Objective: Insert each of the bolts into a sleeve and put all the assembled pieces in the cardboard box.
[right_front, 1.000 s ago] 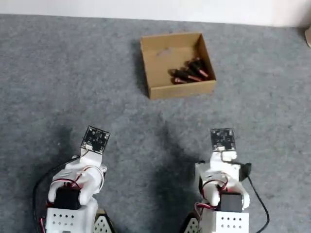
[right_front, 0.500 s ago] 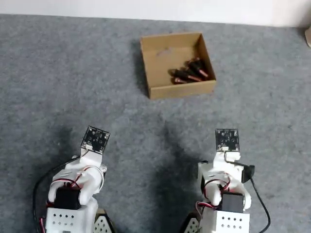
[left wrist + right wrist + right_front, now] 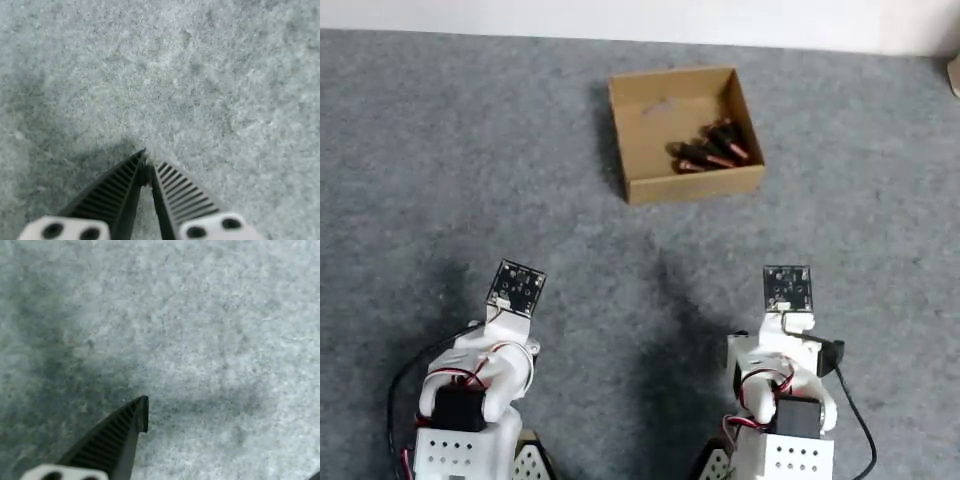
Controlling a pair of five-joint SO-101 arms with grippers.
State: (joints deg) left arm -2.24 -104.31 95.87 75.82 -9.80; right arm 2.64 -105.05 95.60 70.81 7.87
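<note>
Grey mat (image 3: 640, 250) is seen in a broad stretch between the two arms and the cardboard box (image 3: 695, 187); passage to the box is offered from either side. The box is open at the top and walled on all four sides. Its near-right part is taken up by the assembled pieces (image 3: 713, 148); bare floor is shown in its left half. The left arm (image 3: 480, 375) and right arm (image 3: 780, 370) are set well apart, with mat between.
</note>
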